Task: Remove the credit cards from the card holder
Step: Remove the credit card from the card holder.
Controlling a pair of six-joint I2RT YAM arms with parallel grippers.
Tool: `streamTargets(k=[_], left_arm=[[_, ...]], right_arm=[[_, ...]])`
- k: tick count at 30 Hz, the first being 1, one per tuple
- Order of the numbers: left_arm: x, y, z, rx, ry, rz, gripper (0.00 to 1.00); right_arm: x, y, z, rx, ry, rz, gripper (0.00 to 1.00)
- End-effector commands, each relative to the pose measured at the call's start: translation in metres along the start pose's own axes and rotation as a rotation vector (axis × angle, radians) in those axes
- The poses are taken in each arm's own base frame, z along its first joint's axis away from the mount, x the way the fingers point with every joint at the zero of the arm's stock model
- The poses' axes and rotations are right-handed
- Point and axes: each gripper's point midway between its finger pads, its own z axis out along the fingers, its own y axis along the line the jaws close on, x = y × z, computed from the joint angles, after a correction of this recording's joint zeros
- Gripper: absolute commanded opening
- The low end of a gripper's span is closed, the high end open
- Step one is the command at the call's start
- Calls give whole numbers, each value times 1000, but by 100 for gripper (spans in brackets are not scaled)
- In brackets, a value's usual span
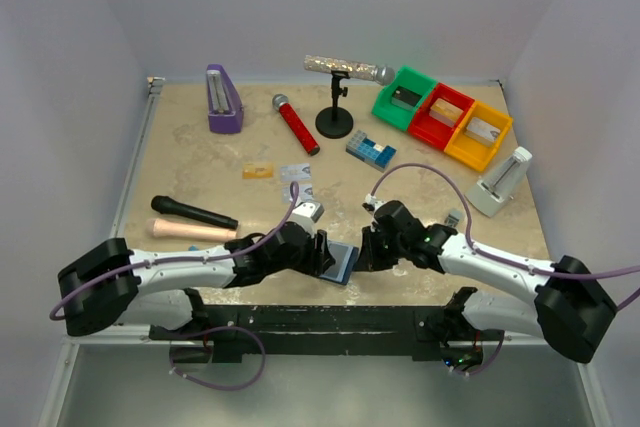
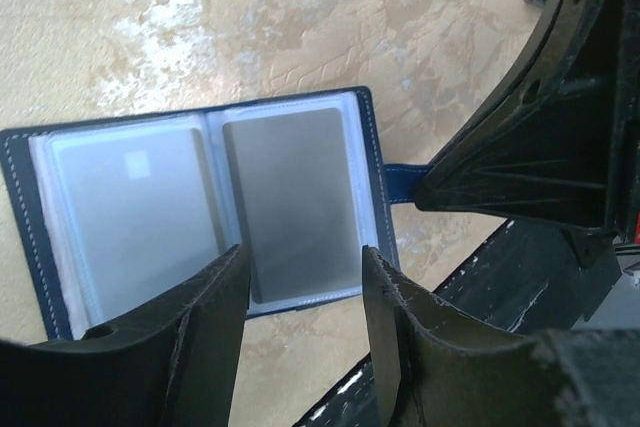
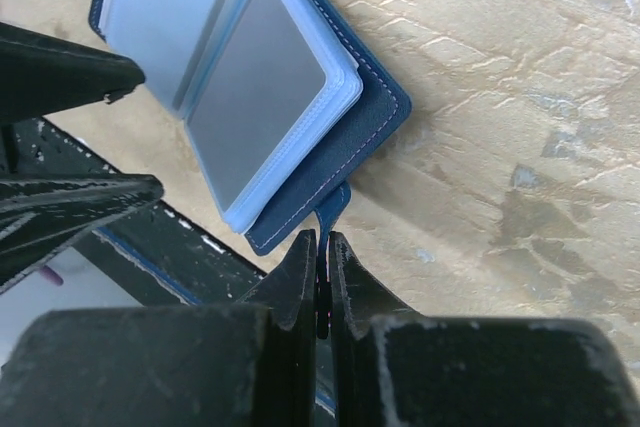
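The card holder (image 1: 341, 263) lies open near the table's front edge, dark blue with pale inner pockets (image 2: 130, 212). A grey credit card (image 2: 290, 202) sits in its right-hand pocket, also visible as the credit card (image 3: 255, 102) in the right wrist view. My right gripper (image 3: 322, 239) is shut on the holder's closure tab (image 3: 336, 203). My left gripper (image 2: 303, 257) is open, its fingers either side of that card's near edge and not touching it. A gold card (image 1: 258, 171) and two silver-grey cards (image 1: 294, 171) lie loose on the table farther back.
A black rail (image 1: 330, 322) runs along the near edge under both grippers. A black microphone (image 1: 195, 212) and a beige handle (image 1: 190, 231) lie at the left. A red microphone (image 1: 296, 124), a stand (image 1: 335, 117), a blue-and-white block (image 1: 371, 150) and coloured bins (image 1: 443, 117) stand behind.
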Motion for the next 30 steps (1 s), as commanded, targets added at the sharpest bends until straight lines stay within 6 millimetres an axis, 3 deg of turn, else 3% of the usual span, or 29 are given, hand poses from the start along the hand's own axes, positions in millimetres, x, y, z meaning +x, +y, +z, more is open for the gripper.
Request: streamTargets(k=[1, 15, 30], left_arm=[[-24, -22, 4, 38, -58, 46, 53], [-15, -30, 19, 50, 2, 72, 53], [-4, -24, 28, 13, 44, 78, 51]], right_arm=[[-15, 24, -12, -80, -40, -46, 0], [-18, 31, -19, -116, -64, -62, 0], [-17, 31, -22, -123, -72, -71, 0]])
